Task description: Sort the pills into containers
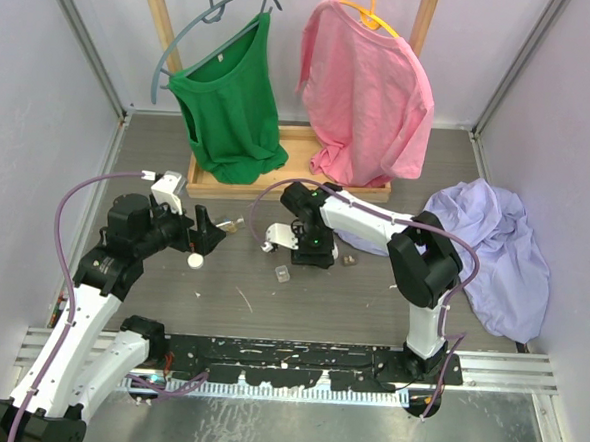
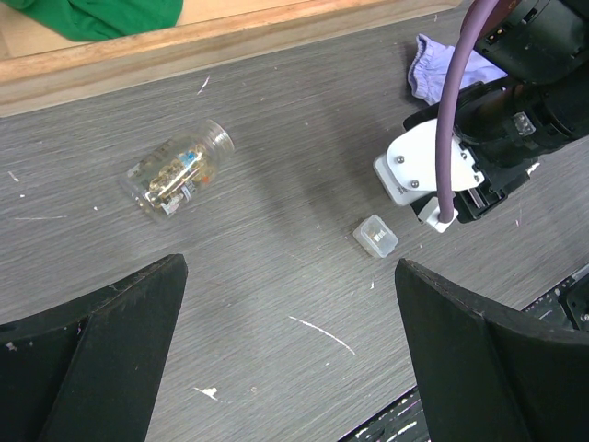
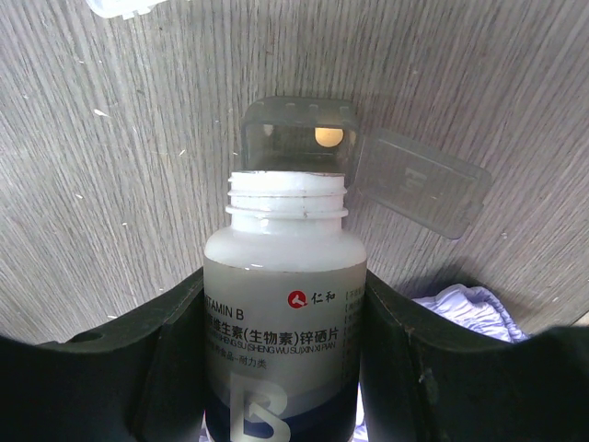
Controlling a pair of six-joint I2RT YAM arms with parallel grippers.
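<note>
Clear hinged tub holds one yellow pill.
Uncapped white vitamin bottle clamped in right gripper; left gripper spread, empty.

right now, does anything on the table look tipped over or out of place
Yes: the clear jar, pills inside, lies tipped on its side near the wooden rack base, not upright. No pills show spilled beside it. The white bottle in the right claw is uncapped.
</note>
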